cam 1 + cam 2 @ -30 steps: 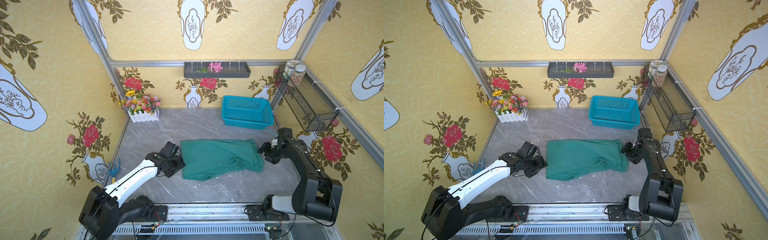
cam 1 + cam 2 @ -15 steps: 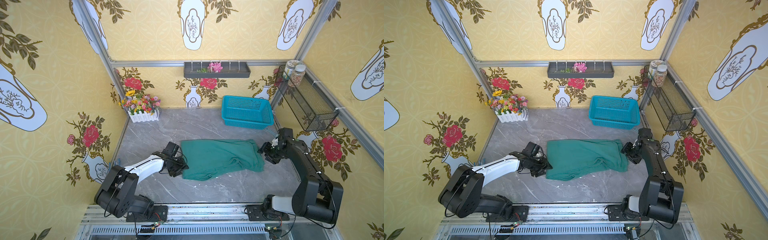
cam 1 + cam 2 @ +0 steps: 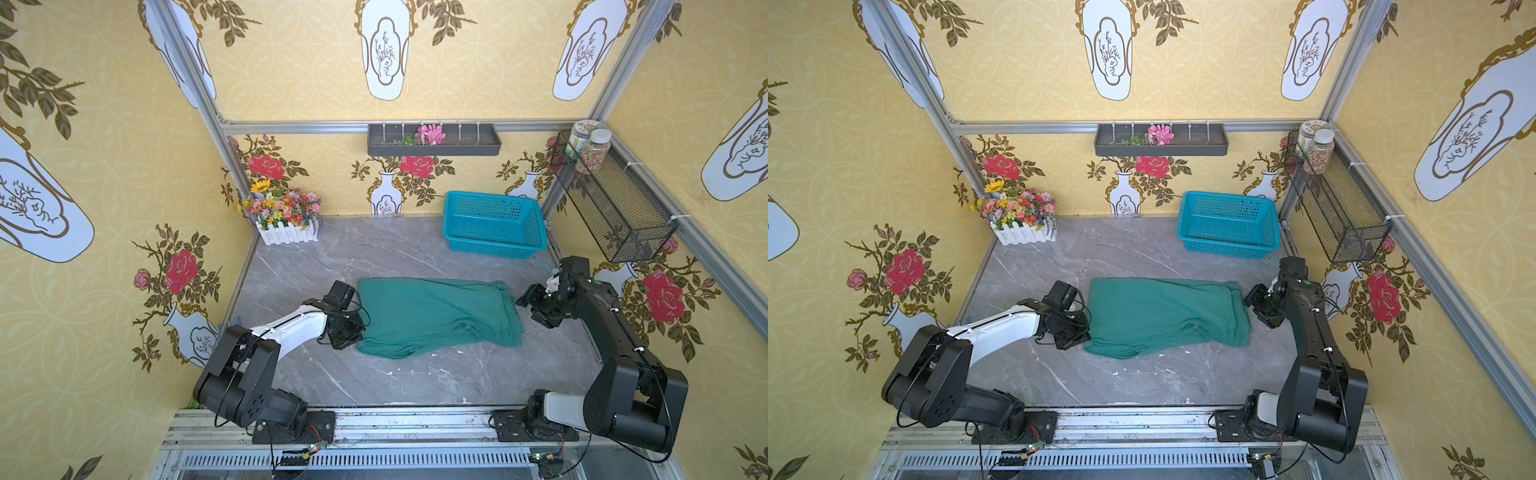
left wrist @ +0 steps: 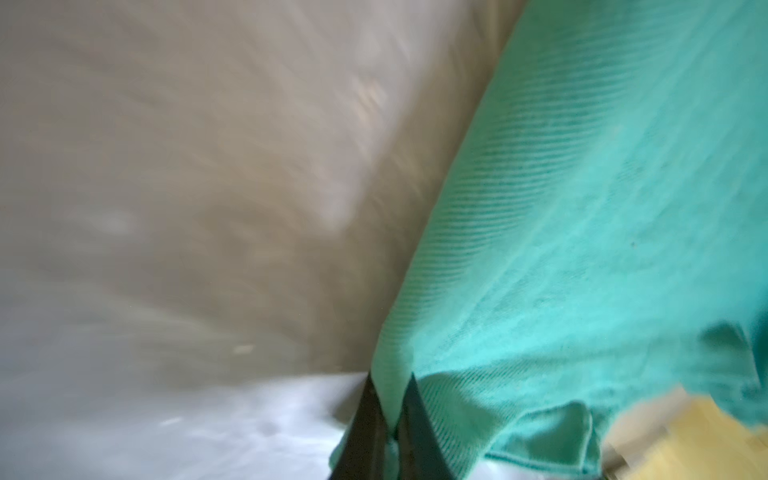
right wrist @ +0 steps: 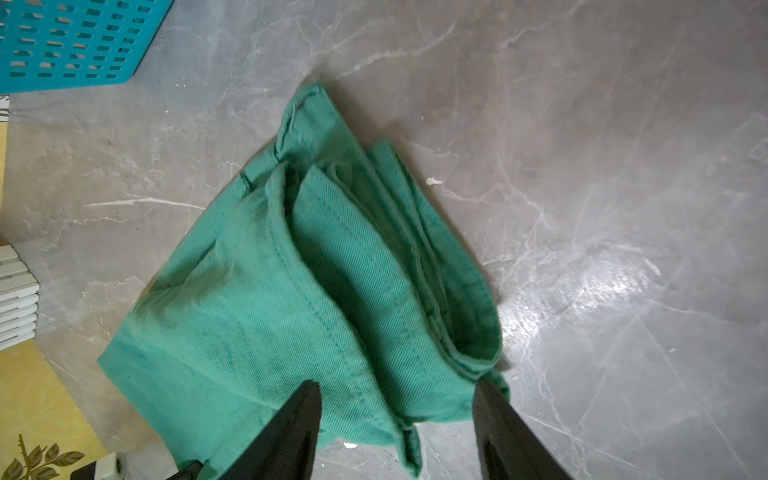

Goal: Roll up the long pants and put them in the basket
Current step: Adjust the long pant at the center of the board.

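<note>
The long pants lie folded in a flat bundle mid-surface, running left to right. The left claw, on an arm stretched low from the near left corner, is clenched on the fabric's left edge. The right claw is released, fingers apart at the bundle's right end. A blue mesh basket sits in the far right corner and a flower box in the far left. A wire wall shelf holds two jars.
</note>
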